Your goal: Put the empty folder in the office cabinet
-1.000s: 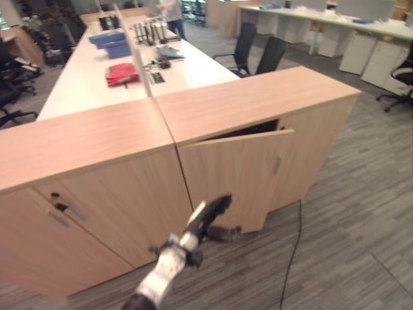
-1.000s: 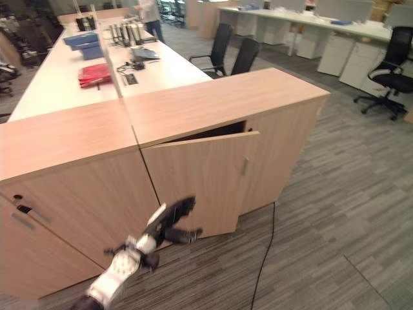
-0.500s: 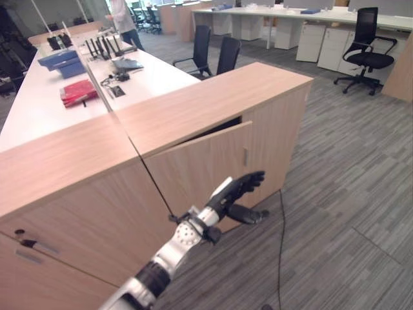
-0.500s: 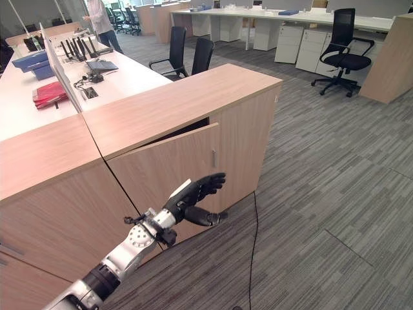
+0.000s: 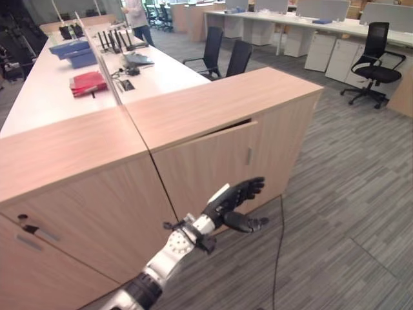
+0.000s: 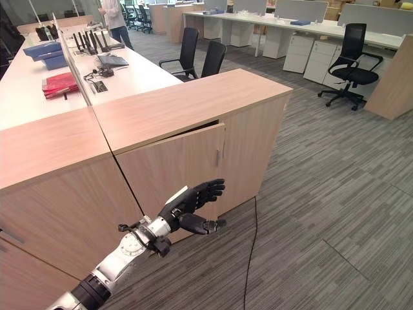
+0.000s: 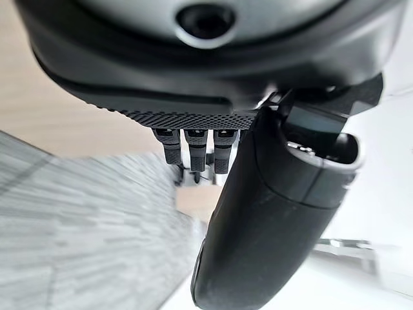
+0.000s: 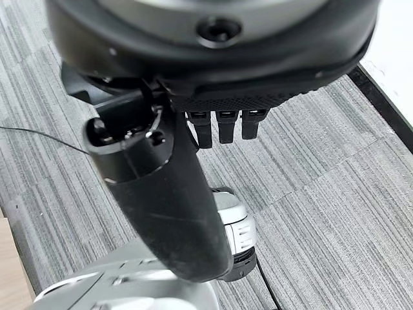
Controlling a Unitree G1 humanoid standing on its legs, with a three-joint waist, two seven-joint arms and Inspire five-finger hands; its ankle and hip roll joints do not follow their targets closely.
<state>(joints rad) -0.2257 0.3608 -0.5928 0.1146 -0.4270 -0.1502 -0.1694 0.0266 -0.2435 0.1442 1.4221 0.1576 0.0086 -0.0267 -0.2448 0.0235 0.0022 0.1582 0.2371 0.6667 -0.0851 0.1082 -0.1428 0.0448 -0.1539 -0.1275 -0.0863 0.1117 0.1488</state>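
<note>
Office floor before wooden cabinet [image 5: 219, 129], door [image 5: 213, 171] ajar; left hand [image 5: 233, 201] open-fingered.

The left robot hand [image 7: 271, 213] (fingers straight, holding nothing) hangs over grey carpet [image 7: 84, 226].

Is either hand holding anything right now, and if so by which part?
Nothing is held. The left hand is open in front of the cabinet door, pushing it closed; the right hand hangs open above the floor.

Matt light wood cabinet [image 5: 226, 123], grey striped carpet floor [image 5: 348, 194]
</note>
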